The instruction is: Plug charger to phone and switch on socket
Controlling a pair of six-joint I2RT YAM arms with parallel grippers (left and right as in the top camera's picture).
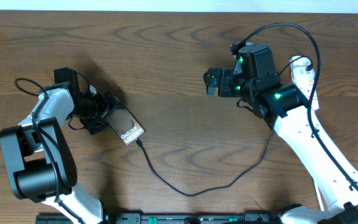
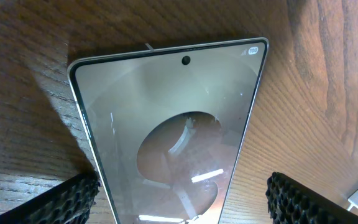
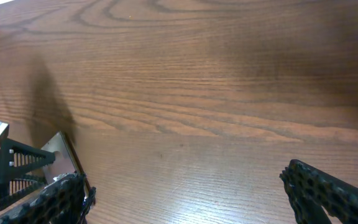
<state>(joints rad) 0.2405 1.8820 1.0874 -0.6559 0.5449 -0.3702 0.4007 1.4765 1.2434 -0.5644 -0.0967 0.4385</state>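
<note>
1. My left gripper (image 1: 109, 117) stands wide open astride the phone (image 1: 128, 129), a finger flanking each long edge, clamping nothing.
2. My right gripper (image 1: 210, 83) is spread fully and empty above the counter (image 1: 166, 50).
3. The phone lies flat, screen up. The charger (image 1: 191, 193) meets its lettered end, but I cannot tell whether the tip is seated.
4. The cable loops towards my right arm, and the socket (image 1: 302, 67) lies partly hidden behind it.
</note>
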